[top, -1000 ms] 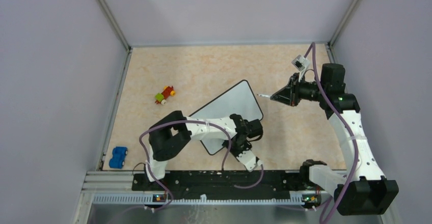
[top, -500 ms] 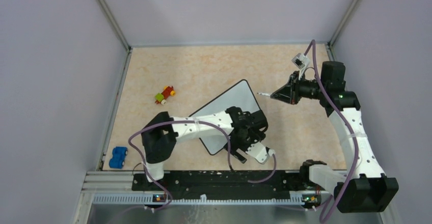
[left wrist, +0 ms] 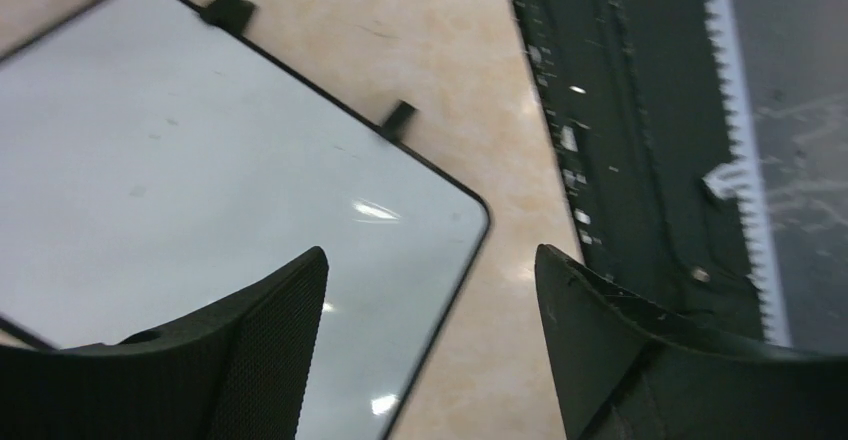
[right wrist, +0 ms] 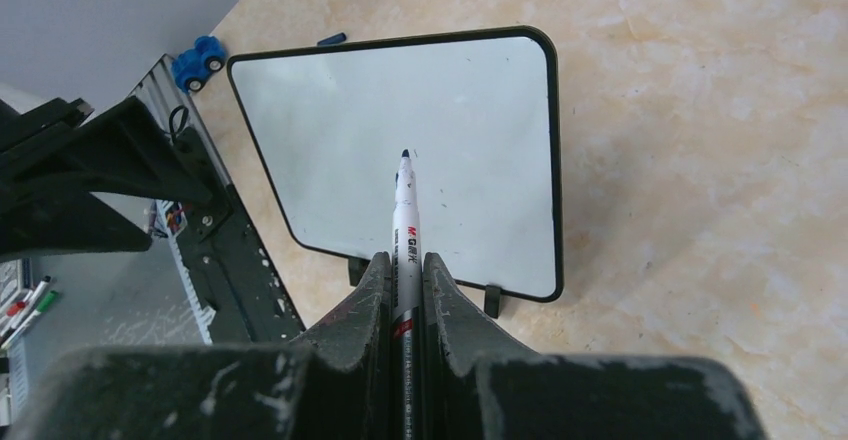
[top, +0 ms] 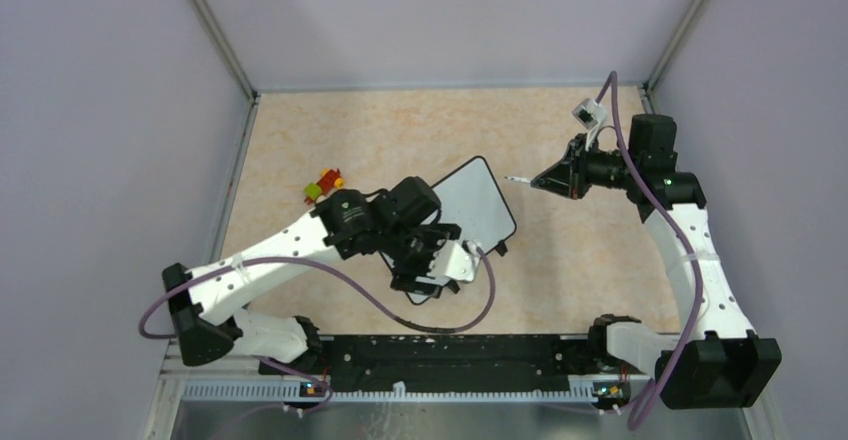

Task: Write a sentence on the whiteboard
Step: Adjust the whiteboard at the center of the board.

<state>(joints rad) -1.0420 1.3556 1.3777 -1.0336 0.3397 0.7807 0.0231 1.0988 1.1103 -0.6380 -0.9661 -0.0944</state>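
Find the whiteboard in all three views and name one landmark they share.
Top external: whiteboard at centre, its near end under the left arm.
Left wrist: it fills the upper left.
Right wrist: it sits at centre, behind the marker.
Shared landmark: the black base rail along the table's near edge.
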